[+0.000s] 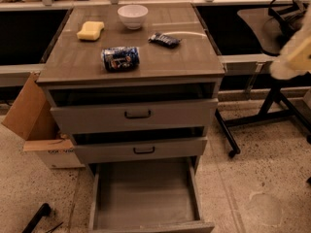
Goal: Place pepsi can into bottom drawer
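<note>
The can (120, 58) is a small dark-blue metal cylinder with white and red marks, lying on its side on the cabinet top (189, 57), a flat grey-brown slab with a faint grain. Behind it sit a yellow sponge (90, 30) with rounded corners, a smooth white bowl (132, 16) and a flat dark packet (164, 40), all apart from one another. The cabinet is grey metal; its top drawer (175, 114) and middle drawer (107, 152) are shallow, each with a black handle, and both stand slightly ajar. The bottom drawer (146, 193) is pulled far out, deep, with a plain grey floor. The room's floor (262, 178) is pale speckled stone. A brown cardboard box (34, 113) leans against the cabinet's left side, and a black stand (265, 25) on thin legs is at the right. The gripper (295, 55) shows only as a pale, blurred form at the right edge, well above the cabinet top; whether it is open or closed cannot be told, and nothing is seen in its hold. The can lies well apart from it, across the top to its left, and straight above the bottom drawer
</note>
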### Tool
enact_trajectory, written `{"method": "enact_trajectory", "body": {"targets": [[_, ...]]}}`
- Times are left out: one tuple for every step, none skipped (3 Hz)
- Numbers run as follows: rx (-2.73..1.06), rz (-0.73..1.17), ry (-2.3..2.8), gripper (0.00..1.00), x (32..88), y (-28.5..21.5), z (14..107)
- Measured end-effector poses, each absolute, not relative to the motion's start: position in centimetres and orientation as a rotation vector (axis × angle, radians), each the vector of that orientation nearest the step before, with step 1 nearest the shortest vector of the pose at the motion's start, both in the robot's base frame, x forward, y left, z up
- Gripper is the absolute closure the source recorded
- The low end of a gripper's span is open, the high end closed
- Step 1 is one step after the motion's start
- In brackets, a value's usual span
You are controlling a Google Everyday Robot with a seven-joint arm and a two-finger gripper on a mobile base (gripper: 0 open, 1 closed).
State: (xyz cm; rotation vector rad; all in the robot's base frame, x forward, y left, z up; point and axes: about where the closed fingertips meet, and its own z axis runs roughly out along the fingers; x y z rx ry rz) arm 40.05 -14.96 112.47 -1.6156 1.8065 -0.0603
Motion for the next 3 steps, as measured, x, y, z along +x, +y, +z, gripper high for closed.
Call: {"method": "enact_trajectory", "body": {"targets": [[-1.657,0.005,1.813,0.00,41.5,-13.8,109.4],[-1.657,0.005,1.813,0.00,41.5,-13.8,109.4],[-1.679,0.008,1.791,0.00,43.9,-13.3,107.0]]}}
